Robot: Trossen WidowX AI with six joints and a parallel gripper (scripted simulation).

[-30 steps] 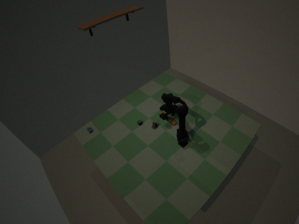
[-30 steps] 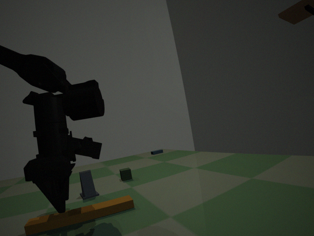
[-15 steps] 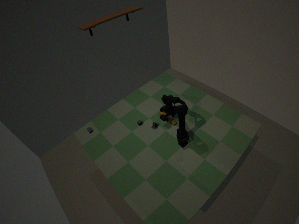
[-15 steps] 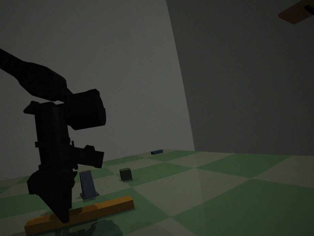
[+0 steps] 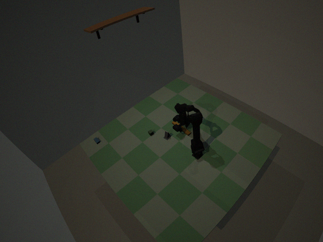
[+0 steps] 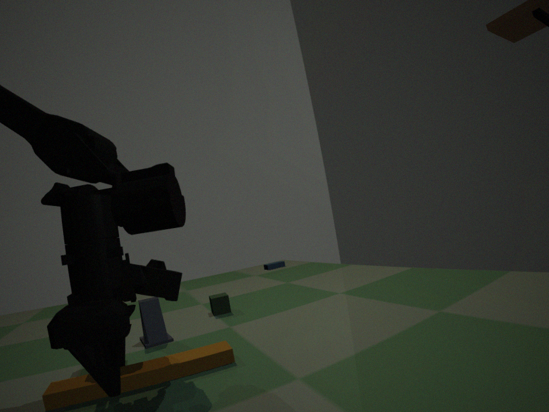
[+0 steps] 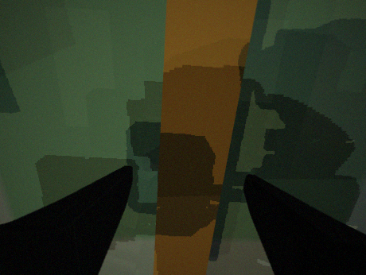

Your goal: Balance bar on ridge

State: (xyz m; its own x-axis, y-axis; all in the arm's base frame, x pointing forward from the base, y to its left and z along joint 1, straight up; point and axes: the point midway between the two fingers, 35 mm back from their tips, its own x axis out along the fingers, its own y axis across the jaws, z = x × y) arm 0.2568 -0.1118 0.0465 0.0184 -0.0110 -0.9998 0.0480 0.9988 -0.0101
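"Risks first, going left to right in the exterior view?"

"At the left, the orange bar [image 5: 187,131] [image 6: 195,358] [image 7: 211,24] lies on the checkered table [image 5: 161,194] [image 6: 399,354] [image 7: 40,131], off the ridge. If the grip falls away from its balance point, the long end could dip and touch down later."

"And the gripper [image 5: 177,123] [image 6: 102,384] [image 7: 189,177]?"

"Wide, holding nothing. Its 2 fingers straddle the bar, with a gap on each side in the wrist view. Uneven contact on closing could twist the bar; dropping too low could scrape the table."

"Next rightward?"

"The grey ridge [image 5: 167,135] [image 6: 153,321], upright beyond the bar. Its top edge is narrow, so a low carry could knock it, and an off-centre release could tip the bar."

"Any room past it?"

"Some. The dark green cube [image 5: 150,132] [image 6: 220,304] stands near the ridge, so a swinging bar end might clip it. The blue block [image 5: 96,140] [image 6: 274,265] sits well apart, near the table's edge. I'd lift straight up, then cross."
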